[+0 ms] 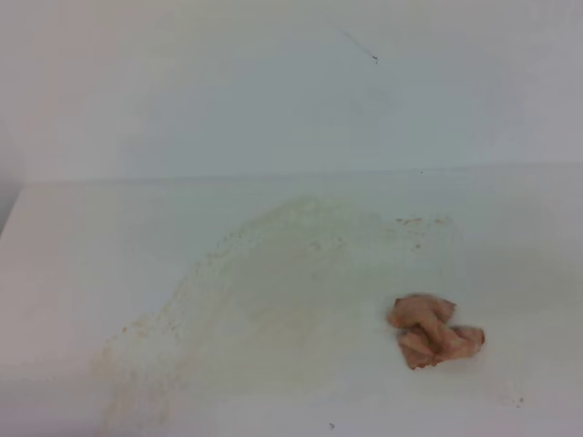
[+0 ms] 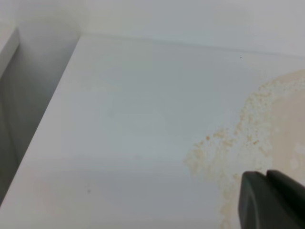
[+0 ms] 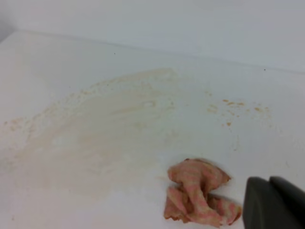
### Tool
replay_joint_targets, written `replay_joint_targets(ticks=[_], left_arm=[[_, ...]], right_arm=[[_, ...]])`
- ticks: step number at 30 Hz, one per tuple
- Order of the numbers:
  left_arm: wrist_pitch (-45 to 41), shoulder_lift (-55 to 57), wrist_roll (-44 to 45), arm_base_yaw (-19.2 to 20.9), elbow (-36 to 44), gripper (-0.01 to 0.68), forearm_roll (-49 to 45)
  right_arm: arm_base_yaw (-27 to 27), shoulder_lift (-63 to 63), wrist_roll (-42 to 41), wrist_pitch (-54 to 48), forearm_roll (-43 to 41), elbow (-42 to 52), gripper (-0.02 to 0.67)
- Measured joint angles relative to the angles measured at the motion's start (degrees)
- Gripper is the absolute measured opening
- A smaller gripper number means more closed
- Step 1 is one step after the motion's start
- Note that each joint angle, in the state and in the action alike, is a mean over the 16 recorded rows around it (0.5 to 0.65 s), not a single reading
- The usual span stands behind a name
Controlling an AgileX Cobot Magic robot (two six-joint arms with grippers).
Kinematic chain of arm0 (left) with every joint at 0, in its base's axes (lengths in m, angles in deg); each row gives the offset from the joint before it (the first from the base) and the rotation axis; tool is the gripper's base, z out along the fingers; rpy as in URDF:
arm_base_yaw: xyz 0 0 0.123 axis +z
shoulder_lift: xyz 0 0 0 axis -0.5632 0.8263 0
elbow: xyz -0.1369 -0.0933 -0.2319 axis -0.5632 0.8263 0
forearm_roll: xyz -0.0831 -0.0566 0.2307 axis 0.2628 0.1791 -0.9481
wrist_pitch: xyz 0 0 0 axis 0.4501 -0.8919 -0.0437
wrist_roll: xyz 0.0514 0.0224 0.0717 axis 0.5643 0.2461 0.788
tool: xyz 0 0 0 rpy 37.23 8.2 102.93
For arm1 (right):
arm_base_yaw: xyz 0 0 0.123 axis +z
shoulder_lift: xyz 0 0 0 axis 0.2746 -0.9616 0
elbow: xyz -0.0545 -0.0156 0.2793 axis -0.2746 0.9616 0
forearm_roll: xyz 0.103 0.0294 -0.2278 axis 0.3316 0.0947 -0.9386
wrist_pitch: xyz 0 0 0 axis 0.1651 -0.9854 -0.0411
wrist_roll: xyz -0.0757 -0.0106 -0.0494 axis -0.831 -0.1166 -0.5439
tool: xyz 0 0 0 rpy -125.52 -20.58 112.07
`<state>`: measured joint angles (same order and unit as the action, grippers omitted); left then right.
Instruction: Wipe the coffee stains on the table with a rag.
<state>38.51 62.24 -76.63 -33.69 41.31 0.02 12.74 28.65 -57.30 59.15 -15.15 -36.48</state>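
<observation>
One big coffee stains [image 1: 273,291] smear runs across the table [image 1: 73,237], from about seven o'clock up to one o'clock. My left claw [image 2: 274,200] shows only a dark tip over the stain's edge, so I cannot tell if it is wide or narrow. At four o'clock lies the rag [image 1: 434,330], free. It looks soft, light and lumpy; I would pinch its top fold. My right claw [image 3: 276,202], just beside it: cannot tell either.
</observation>
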Motion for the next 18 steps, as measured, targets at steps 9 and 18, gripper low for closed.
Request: replay_joint_targets(ticks=[9, 18], left_arm=[[0.0, 0.0, 0.0, 0.0, 0.0, -0.001, 0.0], [0.0, 0.0, 0.0, 0.0, 0.0, -0.002, 0.0]], right_arm=[[-4.61, 8.26, -0.28, -2.9, -1.06, 0.13, -0.003], [-13.82, 21.02, -1.76, -0.9, -10.15, 7.39, -0.003]])
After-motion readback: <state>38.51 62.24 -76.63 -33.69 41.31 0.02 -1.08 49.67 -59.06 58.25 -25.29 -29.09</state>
